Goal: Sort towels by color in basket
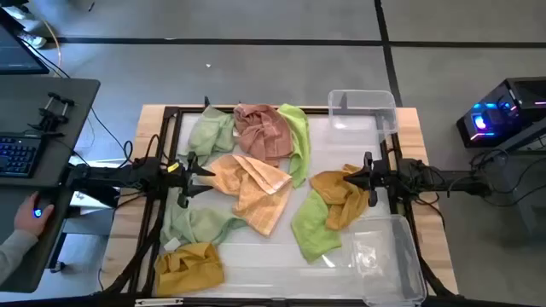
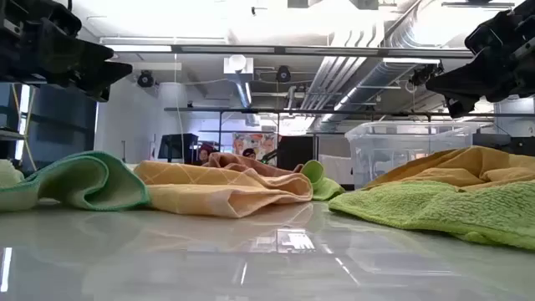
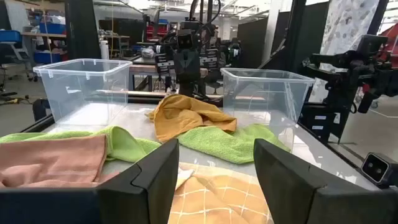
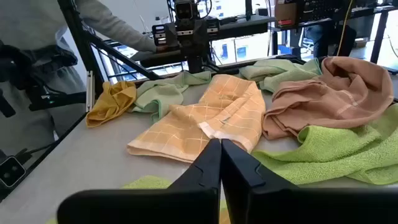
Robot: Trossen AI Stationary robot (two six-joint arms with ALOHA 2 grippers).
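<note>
Several small towels lie crumpled on the white table. In the high view there are a pale green one (image 1: 209,132), a dusty pink one (image 1: 260,128) and a bright green one (image 1: 297,136) at the far side. A peach-orange checked one (image 1: 252,183) lies in the middle. A mustard one (image 1: 341,194) rests on another bright green one (image 1: 314,228). A pale green one (image 1: 192,223) and a mustard one (image 1: 188,266) lie near left. My left gripper (image 1: 198,175) (image 3: 216,149) hovers open at the peach towel's left edge. My right gripper (image 1: 354,181) (image 4: 221,144) hovers shut over the mustard towel.
One clear plastic bin (image 1: 363,111) stands at the far right corner and a second one (image 1: 384,256) at the near right corner. A dark frame (image 1: 171,115) edges the table. A person's hand (image 1: 26,223) rests at a desk left of the table.
</note>
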